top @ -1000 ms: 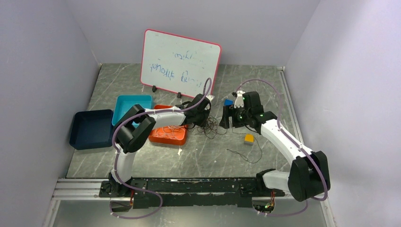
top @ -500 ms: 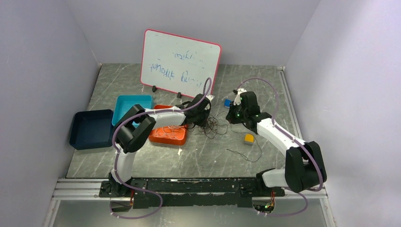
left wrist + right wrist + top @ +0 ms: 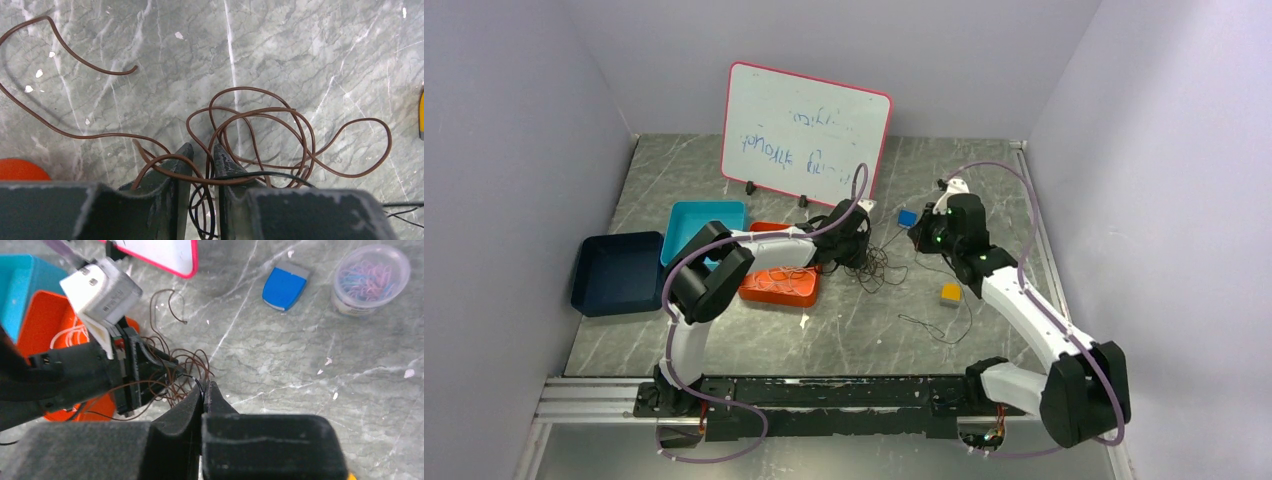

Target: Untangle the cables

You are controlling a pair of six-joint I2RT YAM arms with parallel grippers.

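A tangle of thin brown cables (image 3: 240, 88) lies on the grey marble table (image 3: 844, 330), right of the orange tray (image 3: 779, 285). My left gripper (image 3: 202, 147) sits in the tangle (image 3: 876, 265) with its jaws a narrow gap apart. Brown loops and a black cable (image 3: 268, 172) run through and over that gap. My right gripper (image 3: 204, 385) is shut on the black cable (image 3: 199, 384) at its tips, just right of the tangle. More black cable trails across the table (image 3: 936, 330). A white cable (image 3: 70, 335) lies coiled in the orange tray.
A whiteboard (image 3: 804, 130) stands at the back. A teal bin (image 3: 704, 225) and a dark blue bin (image 3: 619, 270) sit left of the orange tray. Near my right arm are a blue eraser (image 3: 284, 286), a yellow block (image 3: 950, 294) and a clear cup of paper clips (image 3: 371, 277).
My right gripper has gone from open to shut on the black cable and lifted a little. My left gripper's jaws have parted slightly.
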